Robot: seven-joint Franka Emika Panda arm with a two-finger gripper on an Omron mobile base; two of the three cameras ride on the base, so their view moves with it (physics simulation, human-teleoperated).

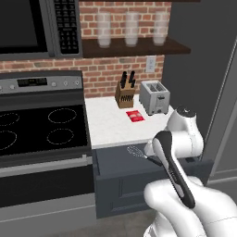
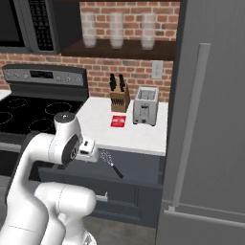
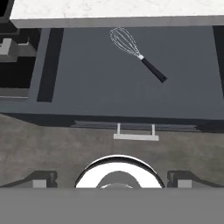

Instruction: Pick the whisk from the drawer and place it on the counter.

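Whisk grab coming up
Our fingers (image 3: 112, 177) spread wide, empty; we should drop onto the silvery wire whisk's (image 3: 136, 53) black handle in the open dark grey drawer (image 3: 87, 87).

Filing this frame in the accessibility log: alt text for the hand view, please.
A whisk lies flat in the open dark grey drawer, wire loops toward the white counter edge above it, black handle angled down to the right. The drawer's silver bar handle sits below, with the open gripper at the bottom holding nothing.

Whisk (image 3: 135, 52) lies in drawer (image 3: 109, 87), below counter (image 3: 113, 8) edge
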